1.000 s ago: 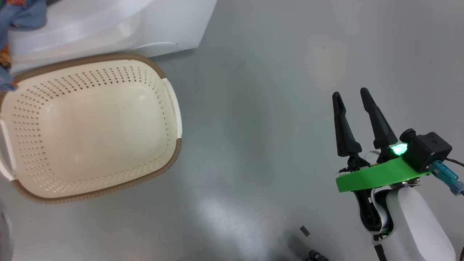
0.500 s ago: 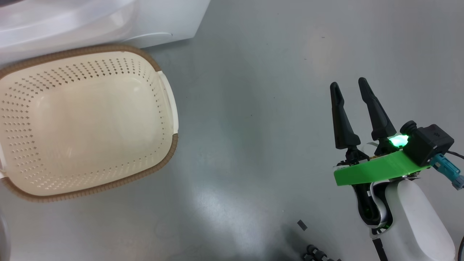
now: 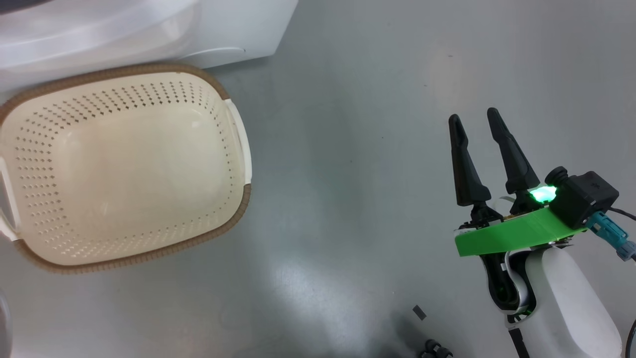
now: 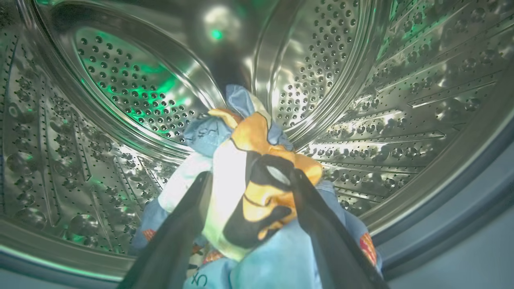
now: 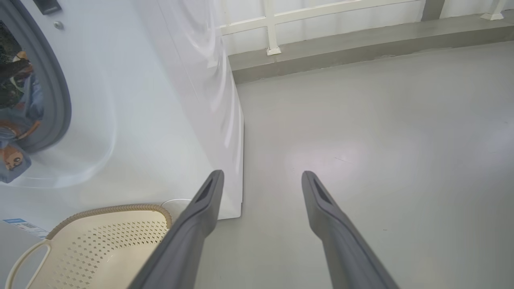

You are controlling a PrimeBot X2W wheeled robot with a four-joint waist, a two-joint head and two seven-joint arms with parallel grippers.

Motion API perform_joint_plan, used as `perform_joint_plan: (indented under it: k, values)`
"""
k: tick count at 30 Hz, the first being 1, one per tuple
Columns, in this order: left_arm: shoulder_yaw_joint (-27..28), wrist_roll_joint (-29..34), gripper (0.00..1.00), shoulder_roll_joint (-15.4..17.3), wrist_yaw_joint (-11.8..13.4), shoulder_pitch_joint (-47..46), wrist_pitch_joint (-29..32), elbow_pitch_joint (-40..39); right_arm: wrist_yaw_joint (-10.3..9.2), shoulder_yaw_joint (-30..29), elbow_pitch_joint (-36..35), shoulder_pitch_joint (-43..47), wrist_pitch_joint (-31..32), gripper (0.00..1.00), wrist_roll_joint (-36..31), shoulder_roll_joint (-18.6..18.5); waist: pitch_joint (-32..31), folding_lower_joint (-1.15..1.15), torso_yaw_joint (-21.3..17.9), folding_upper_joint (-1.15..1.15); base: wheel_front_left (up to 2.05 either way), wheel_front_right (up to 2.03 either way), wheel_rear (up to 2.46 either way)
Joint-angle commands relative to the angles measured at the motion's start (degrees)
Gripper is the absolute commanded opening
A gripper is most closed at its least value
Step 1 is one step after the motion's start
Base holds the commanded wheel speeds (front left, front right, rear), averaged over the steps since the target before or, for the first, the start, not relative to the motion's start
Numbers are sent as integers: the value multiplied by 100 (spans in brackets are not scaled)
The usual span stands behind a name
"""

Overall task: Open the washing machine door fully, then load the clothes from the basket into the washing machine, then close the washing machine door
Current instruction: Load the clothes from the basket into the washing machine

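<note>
In the left wrist view my left gripper [image 4: 249,180] is inside the perforated steel drum [image 4: 132,84] of the washing machine. It is open around a bundle of the clothes [image 4: 249,160], light-blue fabric with orange, black and white print. The cream basket [image 3: 238,209] with its brown rim stands on the floor before the white washing machine [image 3: 238,30] and holds nothing. My right gripper [image 3: 472,122] hangs open over bare floor to the right, nothing between its fingers. The right wrist view shows the clothes [image 5: 16,160] hanging at the grey gasket [image 5: 60,100]. The washing machine door is out of view.
Grey floor [image 3: 348,149] stretches between the basket and my right arm. Small dark bits [image 3: 420,312] lie on it near the bottom edge. In the right wrist view a raised kerb with a white railing [image 5: 273,28] runs behind the machine, and a blue label sticker [image 5: 16,221] sits low on its front.
The blue cloth at the head view's top left a second ago has gone out of that view. The camera has shifted slightly. My right gripper stays open, hardly moved.
</note>
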Motion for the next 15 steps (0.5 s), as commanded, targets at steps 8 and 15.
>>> perform_joint_plan:
  k: [8, 15]
  values:
    - [-34, -19, 100, 129, -20, -131, -13, -27, 42, 114, -108, 65, -45, 100, 7, -38, -58, 0, 61, -1, 0, 0, 0]
    - [80, -188, 100, 0, -33, 224, -13, -410, 42, 75, -83, 88, -45, 100, -42, -38, -168, 0, 126, -1, 0, 0, 0]
